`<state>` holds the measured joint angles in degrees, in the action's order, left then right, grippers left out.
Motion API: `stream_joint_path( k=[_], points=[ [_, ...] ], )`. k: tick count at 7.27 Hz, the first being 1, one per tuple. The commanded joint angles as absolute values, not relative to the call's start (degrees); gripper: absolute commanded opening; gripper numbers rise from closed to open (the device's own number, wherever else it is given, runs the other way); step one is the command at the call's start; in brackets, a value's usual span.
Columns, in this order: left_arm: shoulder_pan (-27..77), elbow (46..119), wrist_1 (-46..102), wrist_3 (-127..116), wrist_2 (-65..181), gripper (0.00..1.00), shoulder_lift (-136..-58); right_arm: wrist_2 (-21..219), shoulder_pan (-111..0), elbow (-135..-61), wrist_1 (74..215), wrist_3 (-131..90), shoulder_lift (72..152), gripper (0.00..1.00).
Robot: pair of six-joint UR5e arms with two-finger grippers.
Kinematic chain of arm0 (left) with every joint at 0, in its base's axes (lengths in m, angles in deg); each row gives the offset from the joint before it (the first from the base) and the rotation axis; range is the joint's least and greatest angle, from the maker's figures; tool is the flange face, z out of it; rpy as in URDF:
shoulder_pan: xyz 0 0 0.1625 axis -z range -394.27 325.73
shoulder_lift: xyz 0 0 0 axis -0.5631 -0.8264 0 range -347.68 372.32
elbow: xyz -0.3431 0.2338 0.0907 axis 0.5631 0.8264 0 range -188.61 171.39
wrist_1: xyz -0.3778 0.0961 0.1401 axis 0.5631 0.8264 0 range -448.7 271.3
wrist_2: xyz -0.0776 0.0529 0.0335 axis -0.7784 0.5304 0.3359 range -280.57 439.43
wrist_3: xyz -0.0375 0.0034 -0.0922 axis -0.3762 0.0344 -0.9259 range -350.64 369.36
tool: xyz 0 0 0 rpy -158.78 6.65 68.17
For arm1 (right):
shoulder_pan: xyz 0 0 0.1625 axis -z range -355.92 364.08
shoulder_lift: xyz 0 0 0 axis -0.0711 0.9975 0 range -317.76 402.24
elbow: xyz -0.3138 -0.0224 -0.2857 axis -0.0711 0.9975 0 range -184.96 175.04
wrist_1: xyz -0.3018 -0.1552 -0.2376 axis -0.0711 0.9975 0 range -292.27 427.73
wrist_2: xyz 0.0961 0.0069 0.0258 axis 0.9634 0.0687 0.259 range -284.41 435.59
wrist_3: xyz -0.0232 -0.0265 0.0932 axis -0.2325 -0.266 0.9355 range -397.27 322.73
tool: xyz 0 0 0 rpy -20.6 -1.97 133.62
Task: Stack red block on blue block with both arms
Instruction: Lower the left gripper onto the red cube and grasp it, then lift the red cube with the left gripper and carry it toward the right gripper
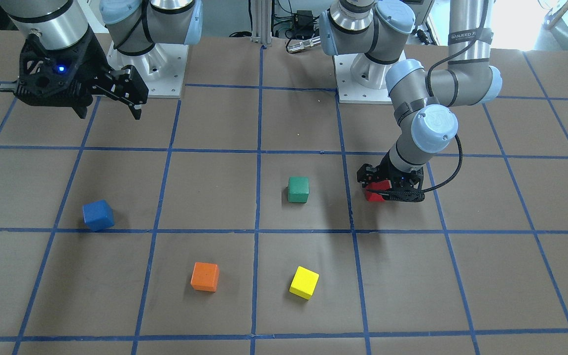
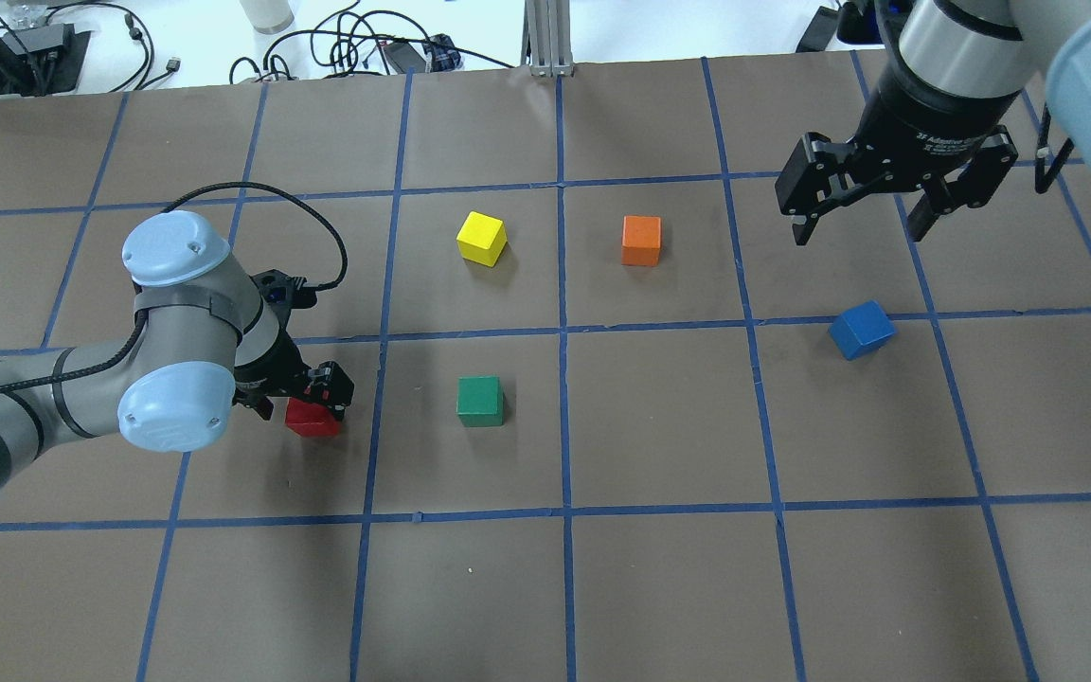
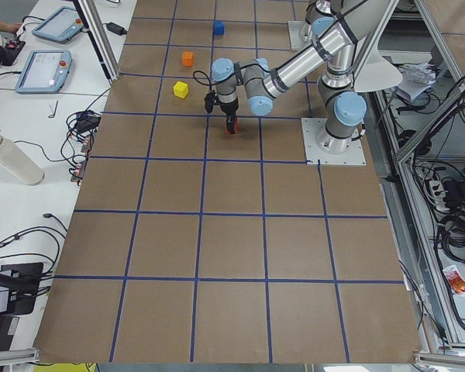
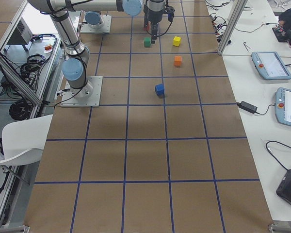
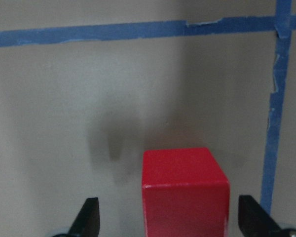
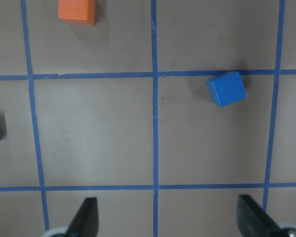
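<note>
The red block (image 1: 376,191) rests on the table on my left side and also shows in the overhead view (image 2: 312,420). My left gripper (image 1: 388,193) is lowered around it. In the left wrist view the red block (image 5: 185,190) stands between the spread fingers with a gap on each side, so the gripper (image 5: 170,223) is open. The blue block (image 1: 98,215) sits rotated on the table on my right side; it also shows in the overhead view (image 2: 861,330) and the right wrist view (image 6: 227,88). My right gripper (image 2: 856,235) is open and empty, high above the table, beyond the blue block.
A green cube (image 2: 480,401) sits just right of the red block. A yellow cube (image 2: 482,238) and an orange cube (image 2: 641,240) lie farther out near the middle. The brown table carries a blue tape grid. The arm bases stand at the near edge.
</note>
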<state>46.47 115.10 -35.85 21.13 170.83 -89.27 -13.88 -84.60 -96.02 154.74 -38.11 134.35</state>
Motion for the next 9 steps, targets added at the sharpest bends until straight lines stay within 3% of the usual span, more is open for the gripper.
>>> stream_joint_path(
  k=[1,4,7,9],
  points=[
    [46.5,114.5,-36.0,21.4,170.7,0.11,-88.9,-13.9,-84.6,-96.0,154.7,-38.2,134.3,1.00],
    [51.0,106.4,-31.4,20.7,165.1,0.07,-87.5,-14.0,-84.6,-96.1,154.7,-38.2,134.3,1.00],
    [65.7,94.0,-26.0,3.4,164.8,0.07,-90.6,-14.0,-84.6,-96.2,154.7,-38.2,134.3,1.00],
    [73.5,91.8,-26.9,-3.9,165.1,0.08,-94.8,-13.9,-84.6,-96.1,154.7,-38.2,134.3,1.00]
  ],
)
